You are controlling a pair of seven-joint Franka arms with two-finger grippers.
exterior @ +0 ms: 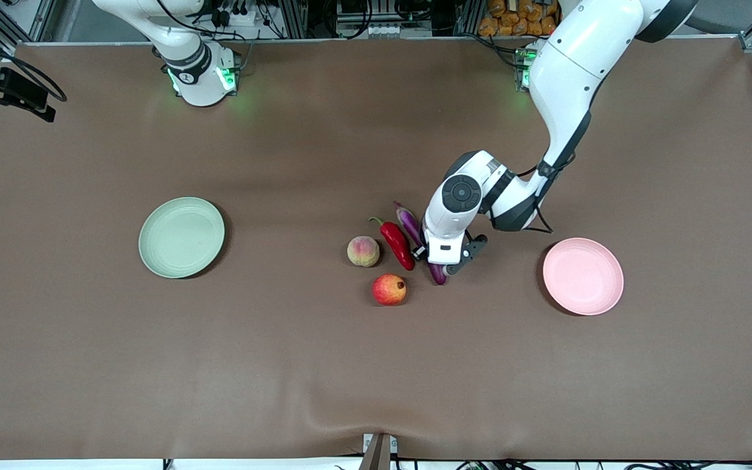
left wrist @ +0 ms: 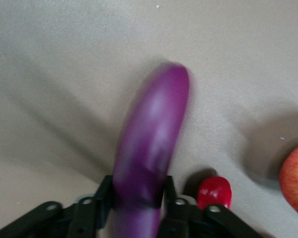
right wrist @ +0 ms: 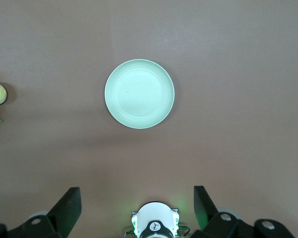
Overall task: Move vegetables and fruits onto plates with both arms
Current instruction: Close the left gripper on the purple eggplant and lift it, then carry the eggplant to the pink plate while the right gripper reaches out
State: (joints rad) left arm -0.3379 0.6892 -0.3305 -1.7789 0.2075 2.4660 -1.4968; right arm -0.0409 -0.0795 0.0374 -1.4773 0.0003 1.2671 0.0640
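Pinching the purple eggplant point(exterior: 423, 245) mid-bench, the left gripper point(left wrist: 139, 203) has its fingers pressed against the glossy sides; a slip on lifting looks possible, or a nudge to the nearby red chili point(exterior: 397, 243). The eggplant's long axis runs slantwise, its rounded tip toward the camera-side edge. High above the green plate point(right wrist: 139, 94), the right gripper point(right wrist: 136, 210) waits, spread wide.

Produce bunched tight mid-table: chili pepper point(exterior: 397, 243) lies close beside the eggplant point(exterior: 408, 222), with just finger room between them. Peach point(exterior: 363, 251) just beside the chili, pomegranate point(exterior: 389, 289) close by, nearer the camera; narrow gaps only. Left gripper point(exterior: 440, 260) and its arm sit over the eggplant, blocking approach from the left arm's end. Wide bare table around the green plate point(exterior: 181, 237) and pink plate point(exterior: 583, 276); both plates bare.
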